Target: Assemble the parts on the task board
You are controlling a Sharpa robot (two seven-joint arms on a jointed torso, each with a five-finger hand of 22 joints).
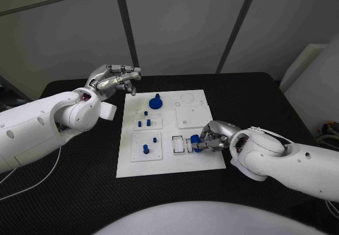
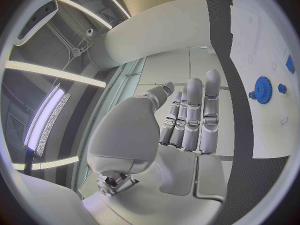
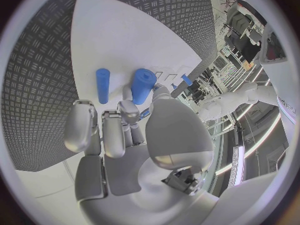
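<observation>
The right hand (image 1: 212, 137) sits at the right side of the white task board (image 1: 198, 166), near its front edge, and its fingers pinch a short blue cylinder (image 3: 143, 85). A thinner blue peg (image 3: 102, 85) stands upright on the board just beside it. The cylinder looks small, hard and smooth, so it is likely light and stiff but a bit slippery. Holding it by its round sides, as the hand does, seems the best way, with one end left free to go into a slot. The left hand (image 1: 113, 77) hangs over the black table (image 1: 78, 196) by the far left corner of the board, its fingers straight and close together, holding nothing. A blue gear (image 1: 155, 102) stands on the board near that hand.
</observation>
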